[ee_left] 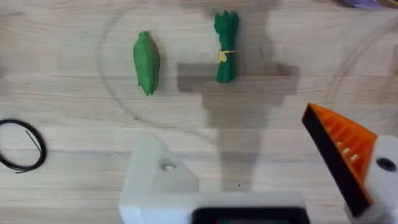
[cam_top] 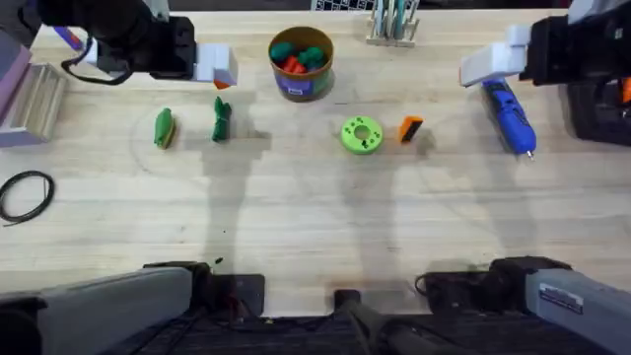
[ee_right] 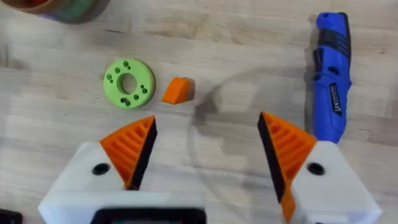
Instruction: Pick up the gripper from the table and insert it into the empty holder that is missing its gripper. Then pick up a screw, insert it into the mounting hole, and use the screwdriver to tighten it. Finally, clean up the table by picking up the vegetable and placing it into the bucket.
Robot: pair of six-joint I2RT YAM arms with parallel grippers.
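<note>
Lying on pale wood table [cam_top: 315, 227]: screwdriver [cam_top: 510, 116], bucket [cam_top: 301, 64]; both tools spread wide.

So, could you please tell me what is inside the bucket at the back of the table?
The bucket holds toy vegetables: green pieces and an orange-red one show at the top. Whatever lies beneath them is covered.

A pale wooden worktop [cam_top: 315, 227] with fine lengthwise grain is seen across the scene. Soft shadows are cast on it near the middle, so light is given from above. A faint curved ring mark can be traced on the wood. At the far edge, a small white rack [cam_top: 392, 25] is stood.
</note>
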